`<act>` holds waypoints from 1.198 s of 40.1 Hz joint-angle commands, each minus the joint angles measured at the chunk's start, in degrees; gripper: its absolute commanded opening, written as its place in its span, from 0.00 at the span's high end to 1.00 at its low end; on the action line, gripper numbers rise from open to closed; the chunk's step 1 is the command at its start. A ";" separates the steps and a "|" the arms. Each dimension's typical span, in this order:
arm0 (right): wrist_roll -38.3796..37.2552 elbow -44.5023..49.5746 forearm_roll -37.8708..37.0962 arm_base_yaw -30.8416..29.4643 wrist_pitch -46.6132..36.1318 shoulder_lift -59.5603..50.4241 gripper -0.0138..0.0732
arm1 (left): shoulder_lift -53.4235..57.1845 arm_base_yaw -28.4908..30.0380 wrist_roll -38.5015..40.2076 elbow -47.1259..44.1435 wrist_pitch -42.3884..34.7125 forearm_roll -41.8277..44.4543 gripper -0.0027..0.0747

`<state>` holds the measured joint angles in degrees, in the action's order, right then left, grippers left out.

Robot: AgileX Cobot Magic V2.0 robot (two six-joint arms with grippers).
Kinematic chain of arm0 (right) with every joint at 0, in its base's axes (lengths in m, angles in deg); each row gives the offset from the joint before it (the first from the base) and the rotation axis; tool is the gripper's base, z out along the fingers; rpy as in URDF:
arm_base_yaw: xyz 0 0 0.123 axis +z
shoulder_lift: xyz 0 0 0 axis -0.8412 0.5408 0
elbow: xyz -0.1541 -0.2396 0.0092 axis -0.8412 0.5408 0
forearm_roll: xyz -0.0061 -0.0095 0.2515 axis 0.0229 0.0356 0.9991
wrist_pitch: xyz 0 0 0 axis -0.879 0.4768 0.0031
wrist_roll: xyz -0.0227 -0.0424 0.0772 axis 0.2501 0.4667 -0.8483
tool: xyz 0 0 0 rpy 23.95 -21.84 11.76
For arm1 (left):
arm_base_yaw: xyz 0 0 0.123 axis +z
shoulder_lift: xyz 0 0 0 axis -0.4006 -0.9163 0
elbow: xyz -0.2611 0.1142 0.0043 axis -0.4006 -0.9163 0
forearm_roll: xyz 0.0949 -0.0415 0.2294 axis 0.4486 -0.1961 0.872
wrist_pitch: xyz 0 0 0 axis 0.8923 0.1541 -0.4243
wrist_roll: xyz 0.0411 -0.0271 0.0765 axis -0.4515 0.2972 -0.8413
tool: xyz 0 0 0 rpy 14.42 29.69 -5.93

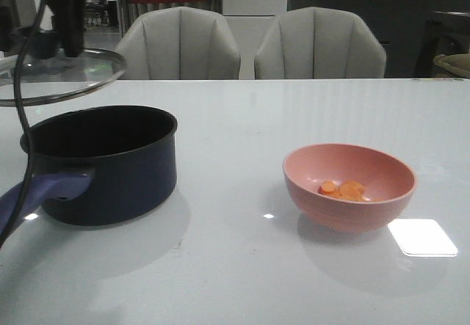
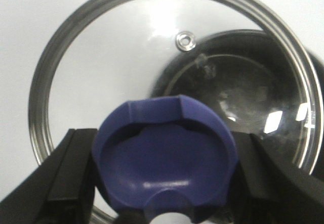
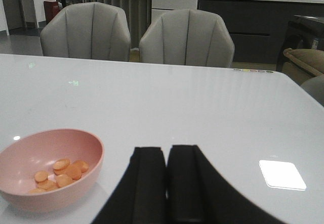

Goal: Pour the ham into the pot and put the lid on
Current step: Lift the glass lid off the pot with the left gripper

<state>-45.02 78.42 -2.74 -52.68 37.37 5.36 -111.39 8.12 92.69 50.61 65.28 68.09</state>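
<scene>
Left pincer [image 2: 164, 158] clamps the lid [image 2: 101, 57] knob, visible from its wrist; right pincer [image 3: 167, 183] closed, empty.

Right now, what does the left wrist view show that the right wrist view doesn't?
Only the left wrist view shows the lid, its knob gripped by the left gripper, and the pot seen through the glass. Only the right wrist view shows the pink bowl holding the ham, the chairs, and the shut right gripper. Both share the white table.

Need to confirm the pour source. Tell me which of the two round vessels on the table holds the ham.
The pink bowl, right of the pot, holds the orange ham slices; the dark pot shows nothing inside.
</scene>
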 commanded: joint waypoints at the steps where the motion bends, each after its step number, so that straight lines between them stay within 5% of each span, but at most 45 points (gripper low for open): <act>1: 0.00 -0.53 -0.64 -0.17 -4.94 -1.20 0.68 | 5.72 3.60 -1.31 -1.76 0.63 0.89 0.70; 16: 0.00 -0.53 -0.64 -0.17 -4.94 -1.20 0.68 | 13.07 19.13 -7.47 -23.79 -13.73 -5.88 0.70; 32: 0.00 -0.53 -0.64 -0.17 -4.94 -1.20 0.68 | 9.20 21.38 -9.34 -34.64 -23.36 -6.43 0.69; 48: 0.00 -0.53 -0.64 -0.17 -4.94 -1.20 0.68 | 6.36 20.10 -9.34 -34.64 -24.02 -7.48 0.29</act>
<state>-45.02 78.42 -2.74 -52.68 37.37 5.36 -107.60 29.00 83.35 14.65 42.94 60.58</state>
